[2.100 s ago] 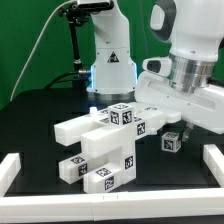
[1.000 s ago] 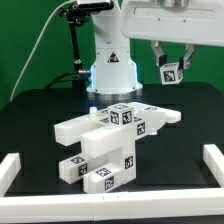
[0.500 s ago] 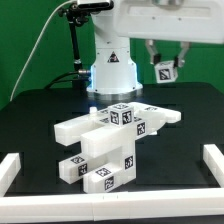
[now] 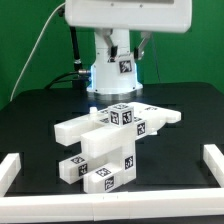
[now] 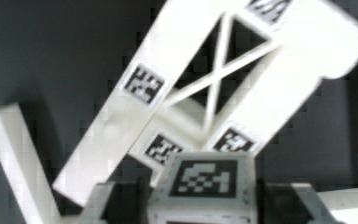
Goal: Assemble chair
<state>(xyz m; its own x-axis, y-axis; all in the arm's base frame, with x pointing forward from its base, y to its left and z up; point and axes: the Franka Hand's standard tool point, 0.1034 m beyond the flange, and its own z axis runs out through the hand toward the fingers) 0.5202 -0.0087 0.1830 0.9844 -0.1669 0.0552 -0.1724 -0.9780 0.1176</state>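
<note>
Chair cube (image 4: 126, 67) hangs clamped in the end effector (image 5: 202, 193).

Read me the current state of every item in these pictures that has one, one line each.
tool: shut on the small cube, raised high.
small cube: gripped, in the air, joined to nothing.
chair structure: partly assembled, resting on the black table, with nothing gripping it.
</note>
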